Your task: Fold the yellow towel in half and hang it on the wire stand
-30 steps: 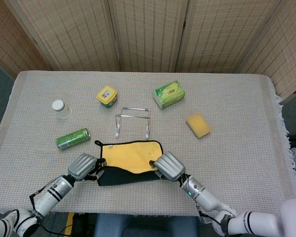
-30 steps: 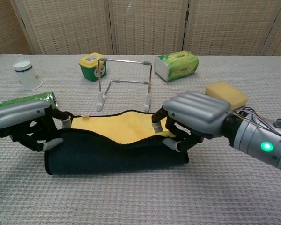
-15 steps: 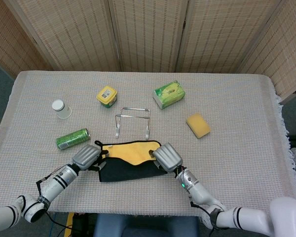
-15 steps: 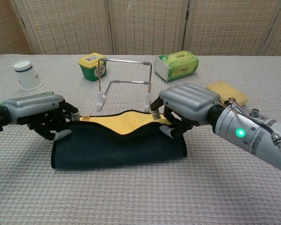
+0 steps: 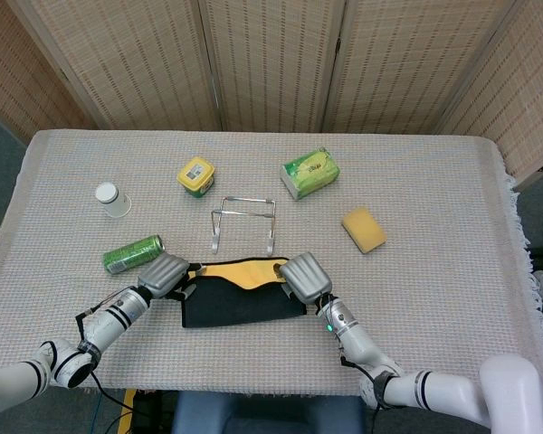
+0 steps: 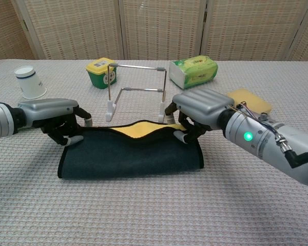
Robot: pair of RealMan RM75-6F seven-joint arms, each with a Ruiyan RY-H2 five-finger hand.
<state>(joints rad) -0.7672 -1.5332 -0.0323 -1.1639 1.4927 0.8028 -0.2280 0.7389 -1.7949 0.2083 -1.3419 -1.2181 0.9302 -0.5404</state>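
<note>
The towel [image 5: 240,303] [image 6: 128,154] lies near the table's front edge, folded over so its dark underside faces up, with a strip of yellow [image 5: 242,272] [image 6: 136,129] showing along the far edge. My left hand [image 5: 166,275] [image 6: 61,118] grips the folded edge at the towel's left end. My right hand [image 5: 304,278] [image 6: 197,110] grips the same edge at the right end. The wire stand [image 5: 244,223] [image 6: 137,95] stands upright just beyond the towel, bare.
A green can [image 5: 133,254] lies left of the towel. A white cup [image 5: 112,199] [image 6: 30,82], a yellow-lidded tub [image 5: 195,175] [image 6: 99,73], a green tissue pack [image 5: 309,172] [image 6: 193,71] and a yellow sponge [image 5: 363,229] [image 6: 249,100] sit farther back.
Both hands have carried the near edge of the towel away from me over the yellow side. The dark layer now covers most of the yellow.
</note>
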